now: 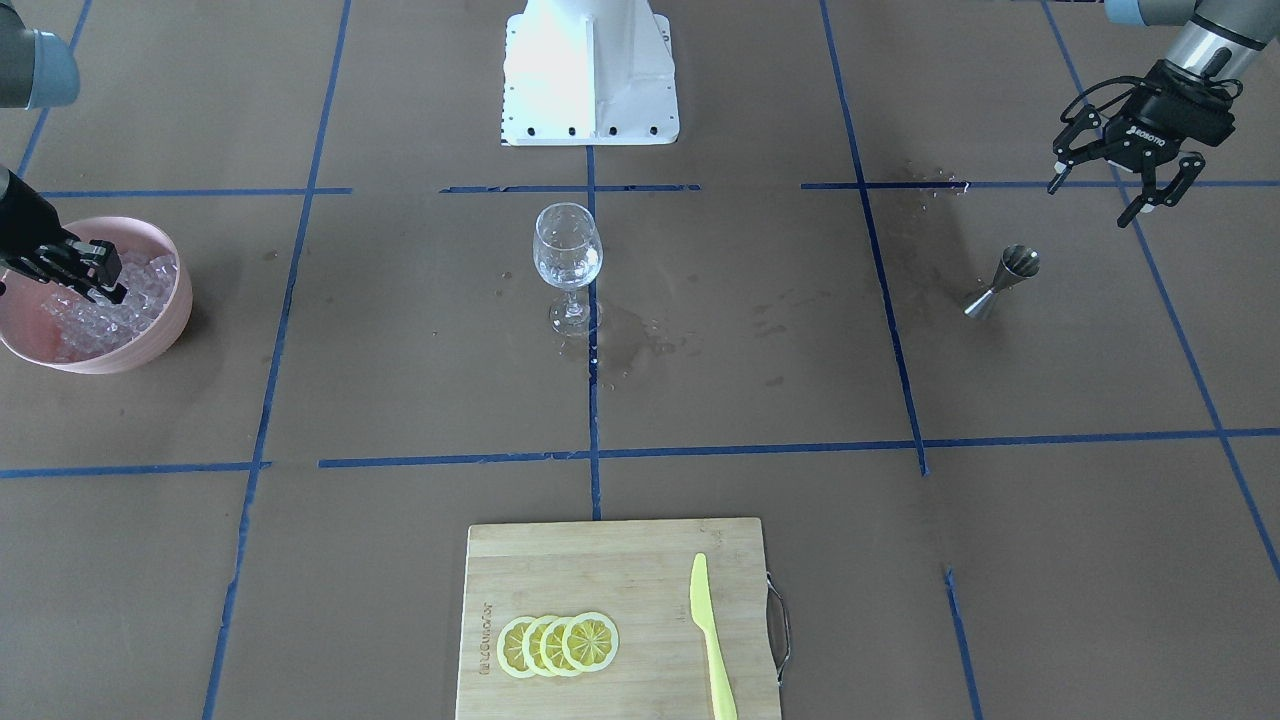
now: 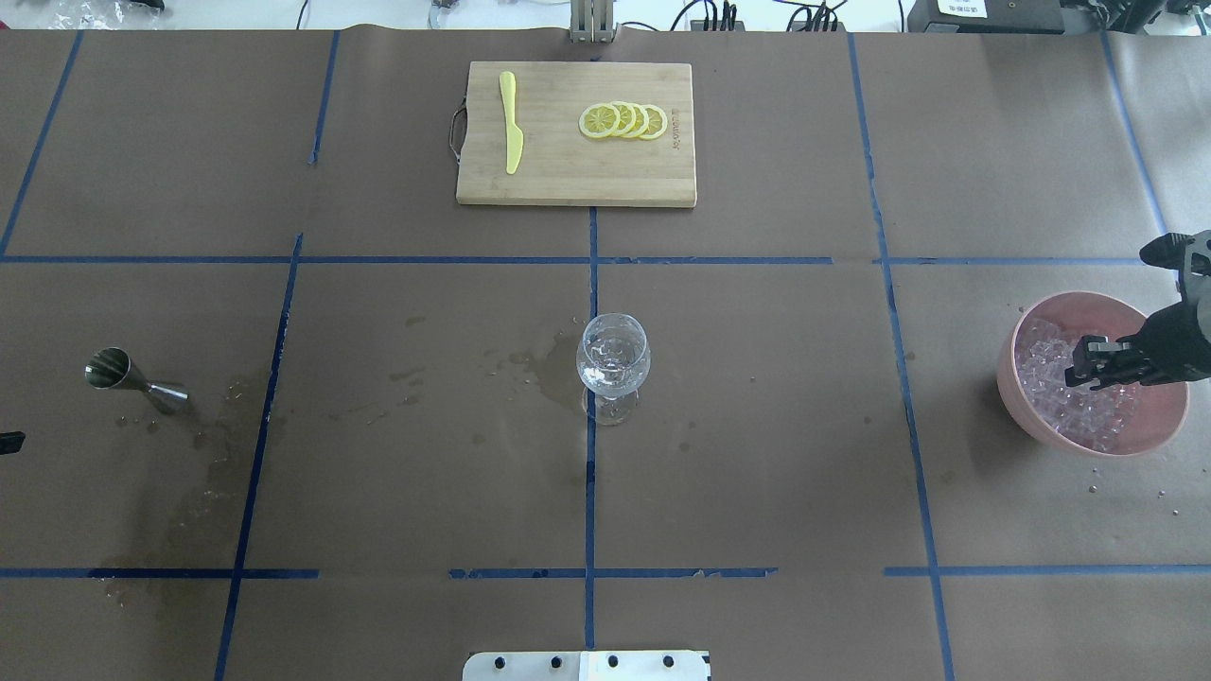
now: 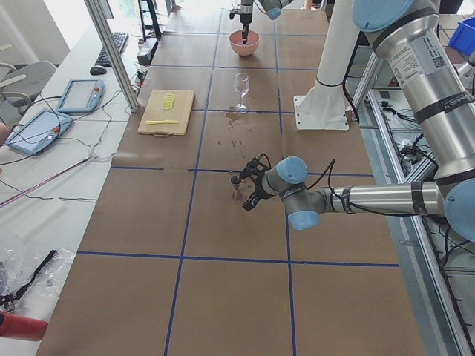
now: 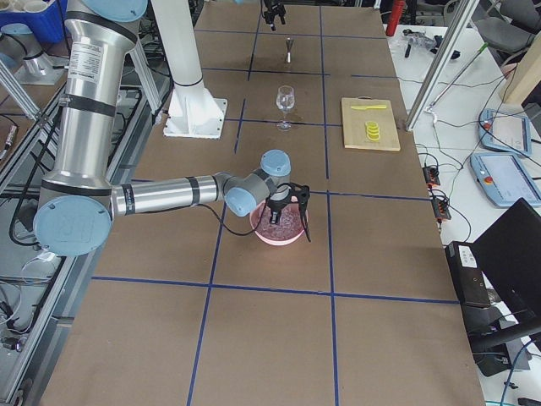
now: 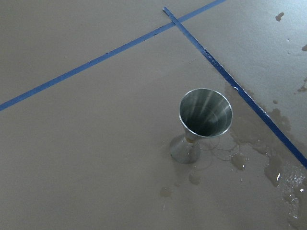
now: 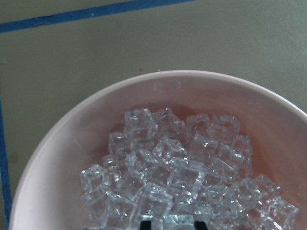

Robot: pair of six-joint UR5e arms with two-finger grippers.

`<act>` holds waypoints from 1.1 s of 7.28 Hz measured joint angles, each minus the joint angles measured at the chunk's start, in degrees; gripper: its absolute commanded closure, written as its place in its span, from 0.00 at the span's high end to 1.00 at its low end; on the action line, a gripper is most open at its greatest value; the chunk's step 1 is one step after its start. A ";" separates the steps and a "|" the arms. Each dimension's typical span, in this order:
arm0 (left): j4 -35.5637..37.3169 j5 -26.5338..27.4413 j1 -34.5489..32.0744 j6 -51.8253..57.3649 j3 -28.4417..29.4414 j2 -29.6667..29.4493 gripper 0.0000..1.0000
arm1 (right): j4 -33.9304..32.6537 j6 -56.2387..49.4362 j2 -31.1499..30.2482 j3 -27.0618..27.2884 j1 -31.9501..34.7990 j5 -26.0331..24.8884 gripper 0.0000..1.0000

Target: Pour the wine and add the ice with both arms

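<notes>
The ice (image 6: 177,172) is a heap of clear cubes in a pink bowl (image 2: 1026,397) at the table's right end. My right gripper (image 2: 1085,365) is down in the bowl. In the right wrist view its fingertips (image 6: 145,224) sit close on either side of one ice cube (image 6: 177,221). My left gripper (image 1: 1090,203) is open and empty, hovering above and beside a steel jigger (image 1: 1005,280). The jigger's cup (image 5: 205,112) looks empty. No dark wine shows in any view. A clear stemmed wine glass (image 2: 613,357) stands upright at the table's centre.
A wooden cutting board (image 2: 568,180) with lemon slices (image 2: 623,121) and a yellow knife (image 2: 511,121) lies at the far edge. Wet stains (image 2: 530,364) spread beside the glass and near the jigger. The white pedestal (image 1: 590,70) stands at the near middle.
</notes>
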 measured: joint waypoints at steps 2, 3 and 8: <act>-1.76 -0.06 -1.34 0.04 1.23 0.21 1.00 | 0.13 -0.51 -0.61 1.07 1.23 0.19 0.00; -4.81 -0.77 -3.53 -0.09 4.37 0.35 1.00 | 0.09 -0.40 -0.86 3.01 2.07 0.46 0.00; 5.01 -17.78 -18.36 -5.32 15.15 -10.56 1.00 | -0.92 14.32 6.83 13.73 0.52 0.96 0.00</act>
